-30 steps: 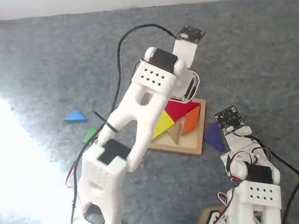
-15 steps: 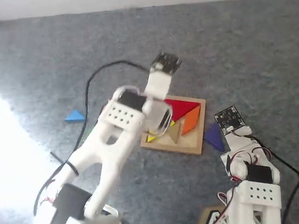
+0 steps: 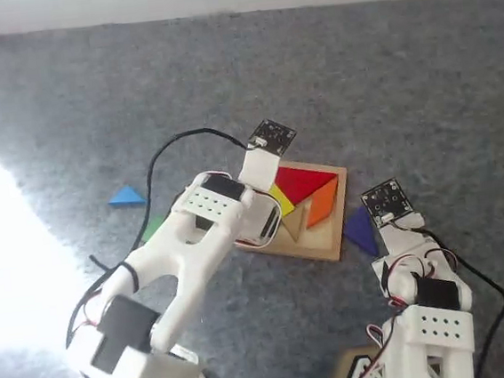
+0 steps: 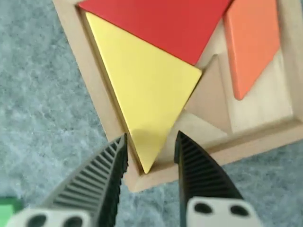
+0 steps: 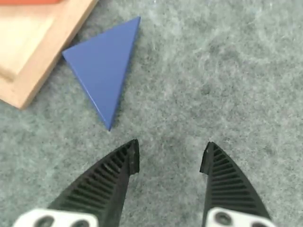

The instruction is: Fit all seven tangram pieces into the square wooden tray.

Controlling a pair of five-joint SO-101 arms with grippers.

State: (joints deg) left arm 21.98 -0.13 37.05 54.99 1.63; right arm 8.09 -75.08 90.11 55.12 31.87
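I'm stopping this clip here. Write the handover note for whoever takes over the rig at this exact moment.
Left gripper: open, fingertips either side of the yellow triangle's corner, over the tray.
Right gripper: open, holding nothing, over the carpet near the dark blue triangle, which lies just outside the tray.
Done: red triangle, yellow triangle and orange piece lie in the tray.
To do: dark blue triangle, light blue triangle and green piece are on the carpet, not yet placed.

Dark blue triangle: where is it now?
In the high view the dark blue triangle lies on the grey mat just outside the tray's right edge; the right gripper, open, sits just short of it.
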